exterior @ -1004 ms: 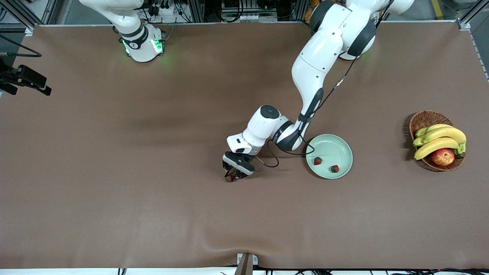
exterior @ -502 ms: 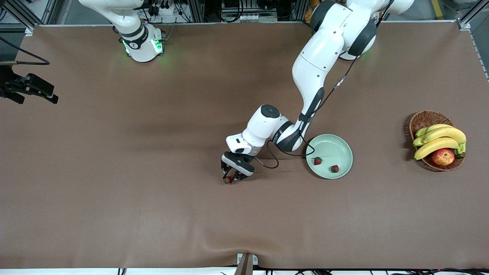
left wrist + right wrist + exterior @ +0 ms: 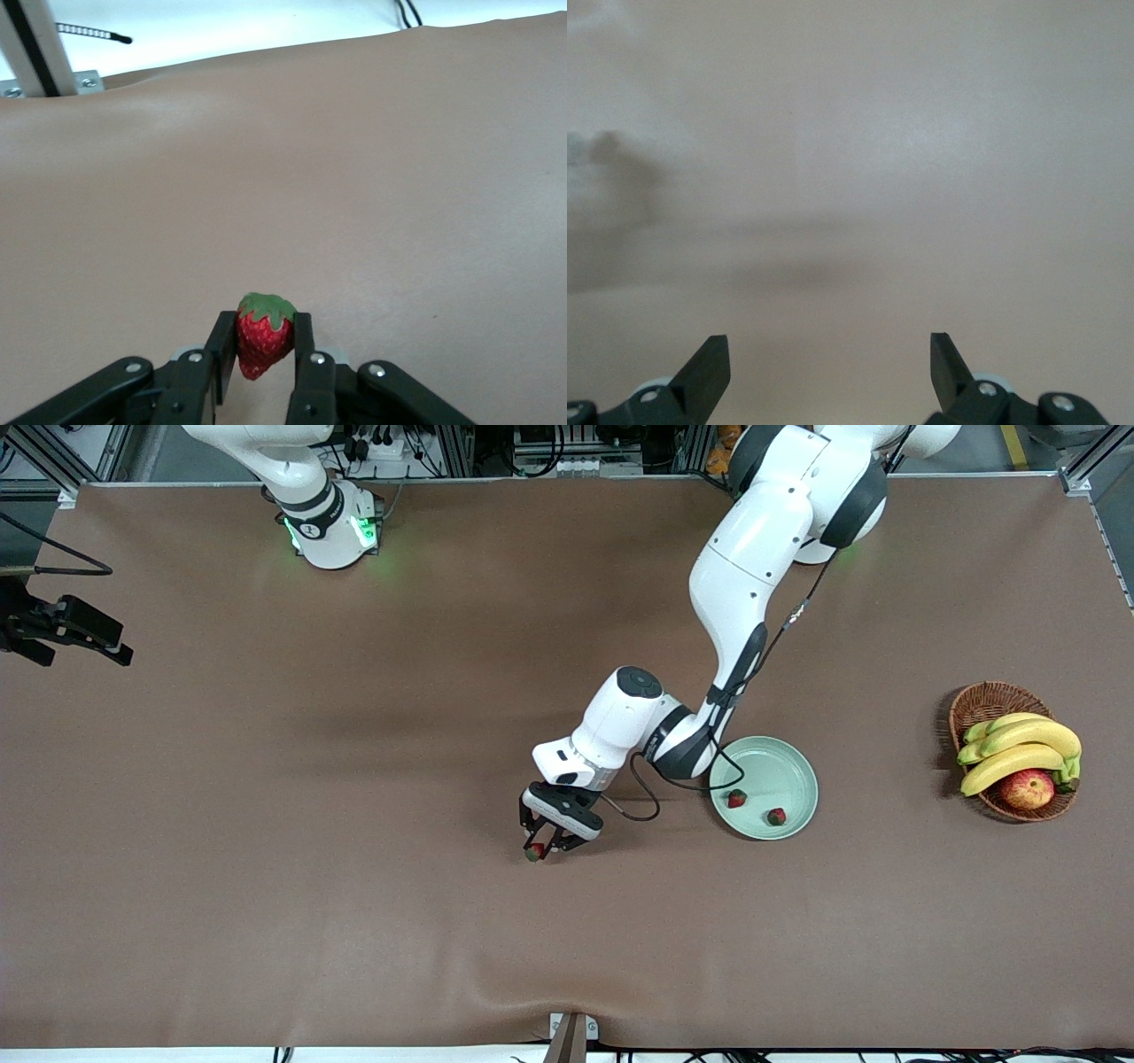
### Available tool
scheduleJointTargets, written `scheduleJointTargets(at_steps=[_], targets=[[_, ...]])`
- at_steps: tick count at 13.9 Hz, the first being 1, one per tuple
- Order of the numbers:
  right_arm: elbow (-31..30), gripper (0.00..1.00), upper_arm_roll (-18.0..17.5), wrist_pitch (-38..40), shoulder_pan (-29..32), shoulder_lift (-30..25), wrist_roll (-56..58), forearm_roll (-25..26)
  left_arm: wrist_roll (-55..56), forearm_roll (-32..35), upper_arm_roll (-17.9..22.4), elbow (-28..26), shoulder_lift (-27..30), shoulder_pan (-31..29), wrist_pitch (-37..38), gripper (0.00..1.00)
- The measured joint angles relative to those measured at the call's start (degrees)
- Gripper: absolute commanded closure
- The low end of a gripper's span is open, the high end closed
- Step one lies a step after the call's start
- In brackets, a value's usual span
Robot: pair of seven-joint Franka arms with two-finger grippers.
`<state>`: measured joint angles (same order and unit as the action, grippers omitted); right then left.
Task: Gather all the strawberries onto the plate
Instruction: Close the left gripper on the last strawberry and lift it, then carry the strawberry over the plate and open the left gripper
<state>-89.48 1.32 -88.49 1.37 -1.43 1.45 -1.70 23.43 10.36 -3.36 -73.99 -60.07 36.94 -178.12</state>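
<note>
We see one strawberry (image 3: 262,337) pinched in the left gripper (image 3: 539,850) over bare table (image 3: 354,921), toward the right arm's end from the plate (image 3: 788,766), which holds two strawberries (image 3: 736,798). The right gripper (image 3: 830,363) waits, fingers spread wide.

bare table (image 3: 354,824) around, plate (image 3: 791,759) near left arm (image 3: 735,602)

Left gripper (image 3: 538,849) closed on a strawberry (image 3: 534,853) over the brown table (image 3: 354,886) beside the mint plate (image 3: 780,766) with two strawberries (image 3: 736,798) in it, basket (image 3: 983,701) of bananas (image 3: 1019,748) and apple (image 3: 1027,788) toward the left arm's end, right gripper (image 3: 62,633) waiting, spread wide, at the right arm's end.
</note>
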Motion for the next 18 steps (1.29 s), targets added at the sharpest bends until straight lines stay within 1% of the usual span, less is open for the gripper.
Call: scheduleJointTargets(at_steps=[12,15,18], targets=[[0.03,0.00,-0.08,-0.01,-0.05,0.02,0.00,-0.12,0.00,0.00,-1.22,-14.79,10.77,-2.83,1.20,1.00],[0.04,0.00,-0.09,-0.01,-0.06,0.03,0.00,-0.13,-0.27,0.00,-1.92,-18.66,15.18,-4.10,5.86,1.00],[0.05,0.00,-0.10,-0.01,-0.08,0.04,0.00,-0.14,-2.17,0.00,-4.90,-22.78,20.80,-8.14,12.05,1.00]])
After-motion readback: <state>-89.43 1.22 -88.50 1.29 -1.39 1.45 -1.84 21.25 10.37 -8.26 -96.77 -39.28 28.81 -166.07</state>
